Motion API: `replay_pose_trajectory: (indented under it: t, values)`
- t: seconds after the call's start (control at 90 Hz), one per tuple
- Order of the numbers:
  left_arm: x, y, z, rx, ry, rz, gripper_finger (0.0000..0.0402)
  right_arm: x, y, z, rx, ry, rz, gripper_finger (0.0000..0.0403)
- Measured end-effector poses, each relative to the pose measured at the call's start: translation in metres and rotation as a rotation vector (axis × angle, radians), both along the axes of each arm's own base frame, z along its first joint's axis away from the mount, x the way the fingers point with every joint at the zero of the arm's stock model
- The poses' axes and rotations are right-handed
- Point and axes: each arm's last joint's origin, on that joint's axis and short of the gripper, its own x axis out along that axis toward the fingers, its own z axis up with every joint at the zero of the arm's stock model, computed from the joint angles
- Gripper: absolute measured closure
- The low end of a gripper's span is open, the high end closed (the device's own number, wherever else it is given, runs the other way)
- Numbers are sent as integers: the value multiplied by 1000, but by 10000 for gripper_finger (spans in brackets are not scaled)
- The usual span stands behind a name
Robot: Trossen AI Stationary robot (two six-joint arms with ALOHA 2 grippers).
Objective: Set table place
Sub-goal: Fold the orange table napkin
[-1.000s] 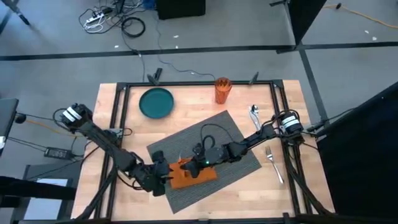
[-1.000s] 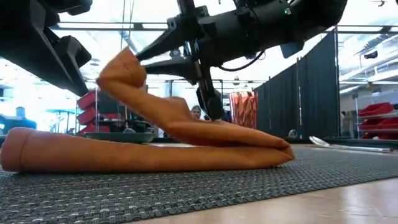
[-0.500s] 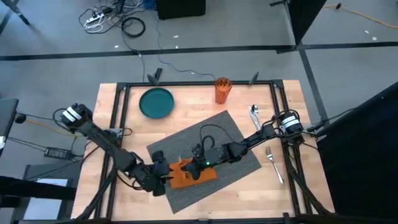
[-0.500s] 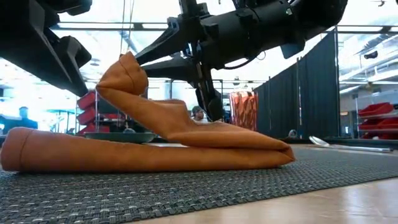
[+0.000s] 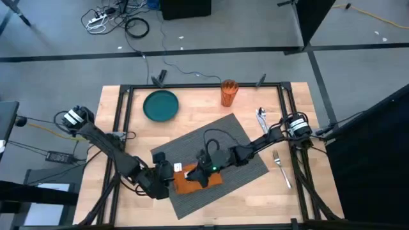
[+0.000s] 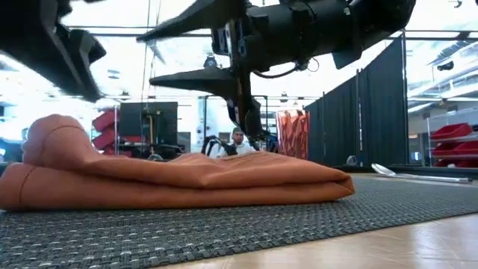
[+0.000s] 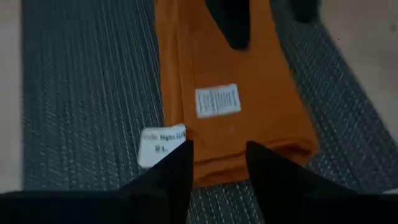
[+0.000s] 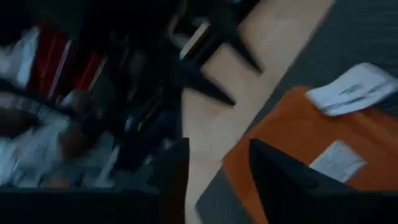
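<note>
An orange napkin [image 5: 195,181] lies folded flat on the dark grey ribbed placemat [image 5: 220,137], the place, which rests askew on the wooden table [image 5: 131,137]. Two white labels [image 7: 216,101] show on the napkin. My right gripper [image 6: 160,46] hangs open just above the napkin, fingers pointing toward the table's left. My left gripper [image 7: 219,169] is open over the napkin's left end [image 7: 249,163], both fingers above it without touching.
A teal plate [image 5: 160,105] and an orange cup [image 5: 228,92] stand at the table's far side. A spoon [image 5: 261,118] and a fork [image 5: 281,167] lie on the wood right of the placemat. A black frame [image 5: 204,85] runs along the table's edges.
My right gripper has opened and let go of the napkin's raised upper layer. That layer, lifted into a peak before, has fallen flat onto the rest of the napkin. My left gripper has drawn back a little toward the table's left.
</note>
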Motion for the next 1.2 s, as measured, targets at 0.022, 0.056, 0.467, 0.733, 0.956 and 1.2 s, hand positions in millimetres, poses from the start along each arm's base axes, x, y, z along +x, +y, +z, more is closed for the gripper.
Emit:
replay_pose_trajectory:
  t: [0.022, 0.056, 0.467, 0.733, 0.956, 1.2]
  values:
    - [2, -1, 4, 3, -15, -6, 270, 0, -2, 3, -12, -12, 35, 241]
    - [4, -3, 9, 7, -39, -11, 270, -1, -4, 7, -24, -32, 86, 236]
    - [34, -15, -32, -120, -224, 18, 270, -32, 6, 2, -720, 105, 187, 239]
    - [31, -22, -71, -171, -30, 16, 270, -27, 9, -45, -809, 152, 241, 249]
    - [8, -31, -78, -134, 56, 84, 270, -38, 4, -59, -892, 233, 217, 256]
    - [13, -35, -53, -148, -34, 109, 270, -35, 5, -37, -854, 153, 188, 257]
